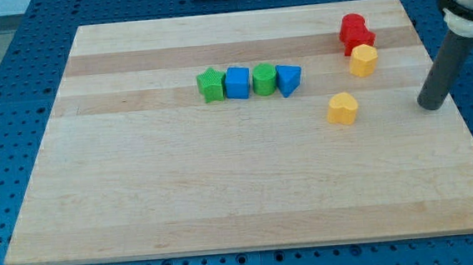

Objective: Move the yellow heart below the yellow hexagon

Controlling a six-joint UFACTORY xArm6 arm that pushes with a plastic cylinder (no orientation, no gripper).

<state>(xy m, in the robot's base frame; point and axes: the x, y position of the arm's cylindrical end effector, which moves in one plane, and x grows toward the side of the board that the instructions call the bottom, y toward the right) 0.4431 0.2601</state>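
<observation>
The yellow heart lies on the wooden board at the view's right of middle. The yellow hexagon sits above it and slightly to the right, apart from it. My tip stands on the board near the right edge, to the right of the yellow heart and about level with it, with a clear gap between them. It touches no block.
Two red blocks sit together just above the yellow hexagon, touching it. A row at the board's middle holds a green star, a blue cube, a green cylinder-like block and a blue triangle. The board's right edge is close to my tip.
</observation>
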